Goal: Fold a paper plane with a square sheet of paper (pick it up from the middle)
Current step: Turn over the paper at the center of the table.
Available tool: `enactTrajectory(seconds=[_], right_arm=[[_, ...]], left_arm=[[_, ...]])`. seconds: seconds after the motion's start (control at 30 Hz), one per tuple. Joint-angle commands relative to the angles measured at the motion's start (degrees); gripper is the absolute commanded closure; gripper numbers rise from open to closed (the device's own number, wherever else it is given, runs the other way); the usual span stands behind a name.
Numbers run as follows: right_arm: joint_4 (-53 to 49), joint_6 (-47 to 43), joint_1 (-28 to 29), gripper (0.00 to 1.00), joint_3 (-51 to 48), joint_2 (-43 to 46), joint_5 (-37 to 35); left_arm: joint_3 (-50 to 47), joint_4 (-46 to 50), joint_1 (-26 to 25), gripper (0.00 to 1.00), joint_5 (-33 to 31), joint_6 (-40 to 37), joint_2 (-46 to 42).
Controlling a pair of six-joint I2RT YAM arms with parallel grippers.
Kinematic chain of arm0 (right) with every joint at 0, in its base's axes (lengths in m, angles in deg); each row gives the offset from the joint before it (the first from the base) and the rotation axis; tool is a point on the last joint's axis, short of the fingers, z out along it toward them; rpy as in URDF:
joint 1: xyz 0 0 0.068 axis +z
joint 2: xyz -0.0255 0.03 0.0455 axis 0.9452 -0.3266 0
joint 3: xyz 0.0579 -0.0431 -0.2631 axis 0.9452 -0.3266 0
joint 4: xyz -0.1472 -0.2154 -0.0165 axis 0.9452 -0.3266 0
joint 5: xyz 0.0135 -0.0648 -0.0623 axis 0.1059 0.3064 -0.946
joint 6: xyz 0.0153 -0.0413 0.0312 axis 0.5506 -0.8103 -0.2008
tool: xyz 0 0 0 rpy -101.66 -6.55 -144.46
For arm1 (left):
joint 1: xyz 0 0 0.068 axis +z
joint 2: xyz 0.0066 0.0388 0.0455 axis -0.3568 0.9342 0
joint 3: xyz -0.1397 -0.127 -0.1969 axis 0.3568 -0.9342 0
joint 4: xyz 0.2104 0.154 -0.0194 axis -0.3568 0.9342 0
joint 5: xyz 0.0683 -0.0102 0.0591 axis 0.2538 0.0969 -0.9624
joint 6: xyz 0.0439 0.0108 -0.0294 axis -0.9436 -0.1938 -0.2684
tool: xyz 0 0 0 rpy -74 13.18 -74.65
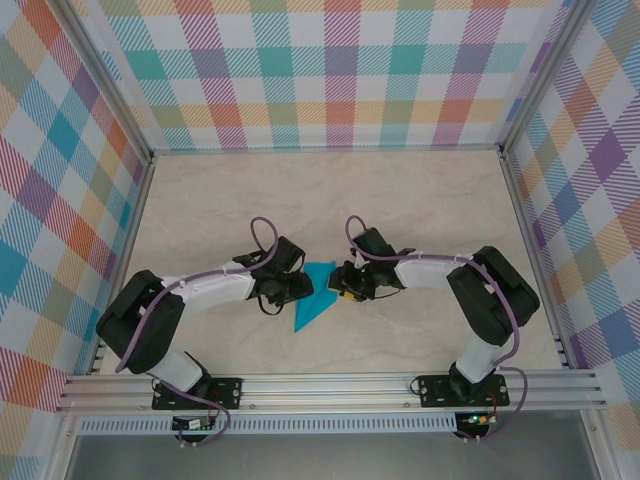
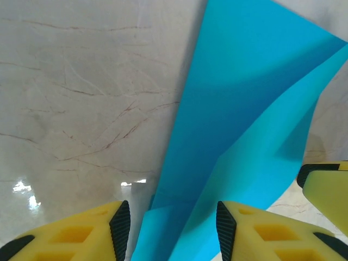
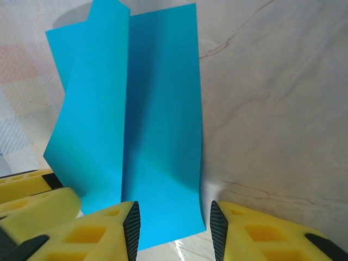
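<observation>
Spanning the whole workspace, a pale marbled table (image 1: 400, 200) is seen beneath both arms, which are bent inward so that the two tools nearly meet at its middle. Between them lies the square sheet of paper (image 1: 314, 296), teal-blue and creased lengthwise, with one flap lifted off the surface and the rest lying flat. The left gripper (image 2: 171, 220) is held with its jaws apart. The sheet's near end runs into the gap, close against one pad, while bare table is visible beside the other, so nothing is clamped. The right gripper (image 3: 174, 225) is likewise spread, with the sheet's short edge lying just inside its gap and pressed by neither pad, as far as can be told. The sheet is judged very light, thin and limp, easily dented or slid across the smooth top. A hold is best taken on the doubled layers along the centre crease, just ahead of each tool's fingertips, where stiffness is greatest. Single-layer edges would probably be crumpled by a pinch.
</observation>
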Motion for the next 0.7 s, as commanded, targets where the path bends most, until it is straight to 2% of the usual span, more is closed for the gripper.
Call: enactTrajectory(seconds=[0.0, 0.23, 0.43, 0.67], right_arm=[[2.3, 1.3, 0.4, 0.59, -0.2, -1.1, 1.6], [2.2, 1.9, 0.5, 0.59, -0.2, -2.5, 1.7], [6.1, 2.9, 0.5, 0.60, -0.8, -2.0, 3.7], [7.3, 2.6, 0.5, 0.59, 1.1, -2.9, 5.0]], left_arm=[[1.3, 1.5, 0.7, 0.53, 0.9, -1.3, 1.3], [0.8, 1.2, 0.7, 0.58, 0.8, -1.1, 2.9], [0.7, 1.1, 0.7, 0.63, 1.1, -1.0, 4.4], [0.3, 1.4, 0.7, 0.65, 0.8, -0.8, 4.6]])
